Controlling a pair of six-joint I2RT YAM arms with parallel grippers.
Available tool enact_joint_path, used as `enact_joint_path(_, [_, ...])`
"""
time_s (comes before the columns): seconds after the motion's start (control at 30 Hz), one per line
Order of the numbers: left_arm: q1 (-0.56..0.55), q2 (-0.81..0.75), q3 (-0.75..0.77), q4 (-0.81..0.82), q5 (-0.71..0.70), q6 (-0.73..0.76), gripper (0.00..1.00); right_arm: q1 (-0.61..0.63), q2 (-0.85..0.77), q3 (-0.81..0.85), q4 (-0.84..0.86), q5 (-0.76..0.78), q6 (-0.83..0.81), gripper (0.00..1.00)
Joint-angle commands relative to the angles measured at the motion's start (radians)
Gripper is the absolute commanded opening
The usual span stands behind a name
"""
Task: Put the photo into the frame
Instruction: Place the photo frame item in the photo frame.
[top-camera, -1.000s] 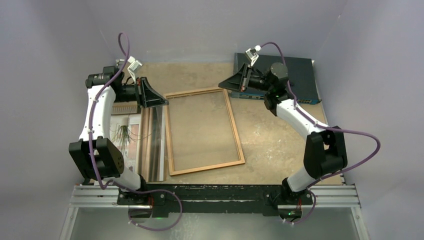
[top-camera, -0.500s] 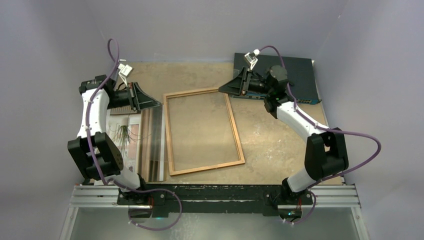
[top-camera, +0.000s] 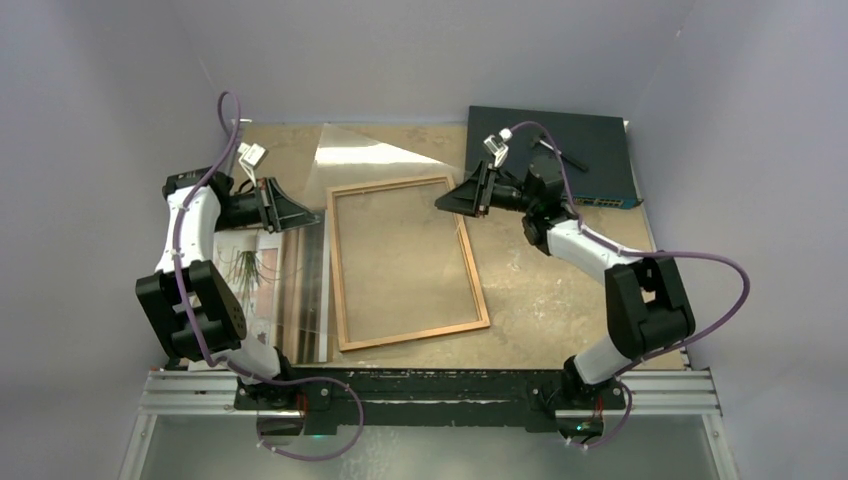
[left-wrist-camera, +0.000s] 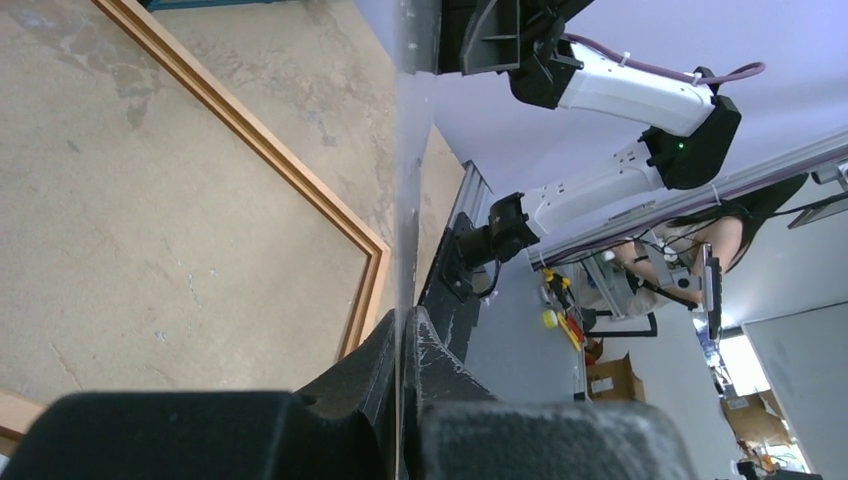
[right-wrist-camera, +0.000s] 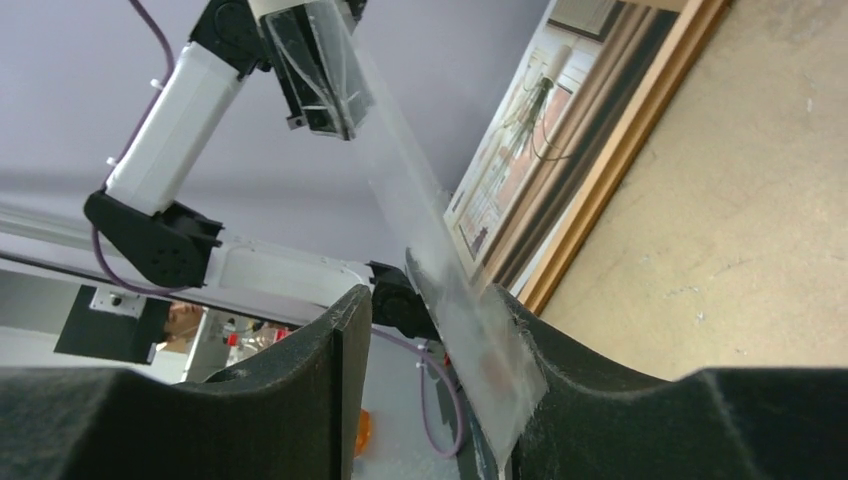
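Left gripper (left-wrist-camera: 403, 325) was clamped on a clear pane (top-camera: 370, 160); right gripper (right-wrist-camera: 435, 300) stood half open around it. Below the left gripper lay the photo (top-camera: 292, 300): thin, floppy, slick, probably best pinched at its border.

Your left arm (top-camera: 188, 235) reaches up the left side, elbow raised and wrist turned inward, and your left gripper (top-camera: 314, 215) has its jaws pressed together on the edge of a clear pane (top-camera: 368, 156). Your right arm (top-camera: 592, 246) bends in from the right, wrist pointing left. Your right gripper (top-camera: 441, 203) has its jaws apart, the pane's far edge lying between them against one finger (right-wrist-camera: 620, 410).
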Motion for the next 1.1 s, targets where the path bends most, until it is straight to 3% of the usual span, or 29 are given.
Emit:
enact_joint_path(0.0, [0.017,-0.025,-0.015,-0.002,0.054,0.080,0.00,0.007,0.034,-0.052,0.158,0.041,0.029,0.46])
enact_joint_path(0.33, [0.016,0.002,0.085,-0.002,0.053,0.129,0.00,0.008,0.096,0.158,0.156,0.067,0.039,0.20])
enact_joint_path(0.6, [0.016,0.002,0.076,-0.003,0.029,0.183,0.00,0.008,0.141,0.224,0.147,0.063,0.035,0.17])
enact_joint_path(1.07, [0.017,-0.031,-0.054,-0.003,-0.036,0.296,0.00,0.013,0.204,0.113,0.310,0.062,0.075,0.19])
